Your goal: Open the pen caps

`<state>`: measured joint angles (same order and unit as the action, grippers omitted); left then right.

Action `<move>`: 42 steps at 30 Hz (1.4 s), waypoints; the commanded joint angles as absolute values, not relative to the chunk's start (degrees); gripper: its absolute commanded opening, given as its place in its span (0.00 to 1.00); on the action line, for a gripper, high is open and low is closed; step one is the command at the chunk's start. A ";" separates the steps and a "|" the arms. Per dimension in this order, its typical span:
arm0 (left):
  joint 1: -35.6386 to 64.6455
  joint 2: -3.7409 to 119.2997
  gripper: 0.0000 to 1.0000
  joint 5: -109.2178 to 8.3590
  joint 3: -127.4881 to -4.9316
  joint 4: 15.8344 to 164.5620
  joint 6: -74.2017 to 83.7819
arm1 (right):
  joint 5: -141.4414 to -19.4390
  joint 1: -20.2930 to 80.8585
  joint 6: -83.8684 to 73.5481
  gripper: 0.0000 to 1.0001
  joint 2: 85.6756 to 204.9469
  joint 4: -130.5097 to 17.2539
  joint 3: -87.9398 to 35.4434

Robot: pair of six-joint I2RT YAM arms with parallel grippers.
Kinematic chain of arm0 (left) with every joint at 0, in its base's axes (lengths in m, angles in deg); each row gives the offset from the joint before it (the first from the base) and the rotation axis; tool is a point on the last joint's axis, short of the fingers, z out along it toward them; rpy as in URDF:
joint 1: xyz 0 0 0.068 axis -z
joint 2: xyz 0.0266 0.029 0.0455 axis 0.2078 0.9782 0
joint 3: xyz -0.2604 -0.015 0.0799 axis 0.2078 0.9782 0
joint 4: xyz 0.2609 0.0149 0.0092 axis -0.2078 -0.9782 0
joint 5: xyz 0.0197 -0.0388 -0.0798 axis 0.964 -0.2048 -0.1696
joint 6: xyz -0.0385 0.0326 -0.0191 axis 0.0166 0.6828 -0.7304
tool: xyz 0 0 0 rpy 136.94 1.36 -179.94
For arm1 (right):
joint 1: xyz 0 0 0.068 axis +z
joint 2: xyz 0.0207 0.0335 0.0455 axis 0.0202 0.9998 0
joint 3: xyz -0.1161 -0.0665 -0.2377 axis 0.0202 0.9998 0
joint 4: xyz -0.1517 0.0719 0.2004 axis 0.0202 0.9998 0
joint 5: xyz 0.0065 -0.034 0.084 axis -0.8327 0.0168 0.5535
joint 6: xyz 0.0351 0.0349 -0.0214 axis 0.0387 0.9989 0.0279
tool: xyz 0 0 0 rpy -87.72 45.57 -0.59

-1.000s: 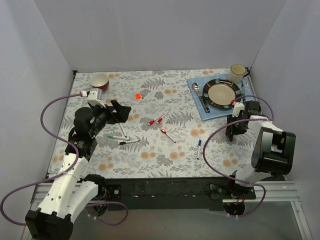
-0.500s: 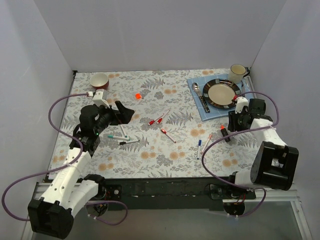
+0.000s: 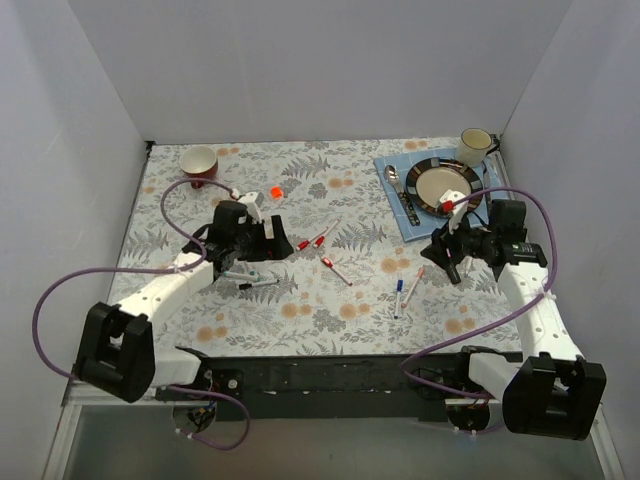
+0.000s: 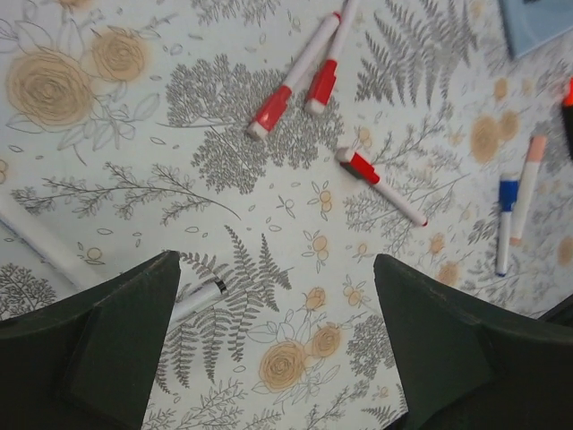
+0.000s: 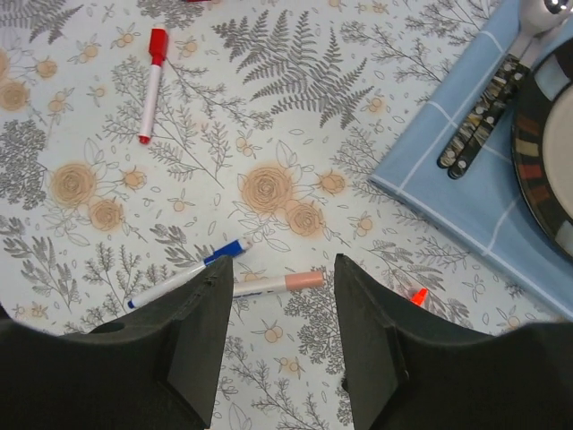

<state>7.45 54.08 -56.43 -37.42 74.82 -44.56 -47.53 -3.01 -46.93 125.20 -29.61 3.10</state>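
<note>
Several thin white pens lie on the flowered cloth. Two red-capped pens [image 3: 312, 240] [image 4: 291, 85] lie side by side, and a third red-capped pen [image 3: 336, 269] [image 4: 380, 184] [image 5: 151, 82] lies just beyond them. A blue-capped pen [image 3: 399, 295] [image 5: 179, 278] and a peach-capped pen [image 3: 413, 284] [image 5: 277, 284] lie together. A green-ended pen [image 3: 236, 272] and a black-tipped pen [image 3: 260, 284] [image 4: 199, 299] lie under the left arm. A loose orange cap [image 3: 275, 190] lies at the back. My left gripper [image 3: 280, 243] [image 4: 273, 305] is open and empty above the cloth. My right gripper [image 3: 447, 255] [image 5: 284, 300] is open above the peach-capped pen. An orange marker tip [image 5: 418, 296] peeks beside its right finger.
A blue napkin [image 3: 400, 218] at the back right bears a dark-rimmed plate [image 3: 420, 170], a spoon and a knife [image 5: 474, 134]. A cream mug [image 3: 474, 147] stands behind it. A red cup [image 3: 199, 160] stands at the back left. White walls close three sides.
My left arm has reached right, towards the middle of the cloth. My right gripper has swung from beside the plate leftwards over the blue-capped and peach-capped pens.
</note>
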 commanded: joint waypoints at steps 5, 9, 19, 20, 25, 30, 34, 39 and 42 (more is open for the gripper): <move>16.21 68.75 0.79 -46.21 -51.24 64.90 -31.37 | -41.94 -0.69 -49.50 0.56 123.03 -27.08 3.07; 18.14 78.85 0.68 -44.72 -57.22 61.21 -24.52 | -41.85 0.10 -49.42 0.56 122.59 -26.73 2.89; 21.84 89.95 0.53 -35.93 -69.18 56.81 -17.65 | -41.41 0.72 -49.50 0.56 121.54 -26.29 2.89; 21.93 90.91 0.52 -36.10 -69.71 56.54 -17.47 | -41.41 0.72 -49.50 0.56 121.36 -26.29 2.80; 22.10 93.81 0.44 -36.89 -72.35 55.14 -16.85 | -41.24 0.80 -49.42 0.56 121.27 -26.37 2.89; 22.02 95.66 0.38 -37.16 -73.67 54.96 -16.59 | -41.15 0.80 -49.42 0.56 121.36 -26.29 2.89; 22.02 96.36 0.29 -38.56 -74.46 54.96 -16.41 | -41.06 0.80 -49.42 0.56 121.36 -26.37 2.89; 22.11 96.98 0.22 -39.80 -74.20 55.13 -16.50 | -40.80 0.80 -49.42 0.56 121.62 -26.37 2.89; 22.11 96.46 0.16 -39.45 -73.23 56.36 -16.68 | -40.80 0.80 -49.33 0.56 121.71 -26.37 2.89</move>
<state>21.98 96.13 -39.01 -73.06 55.43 -17.08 -42.48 0.53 -48.66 122.05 -26.83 3.13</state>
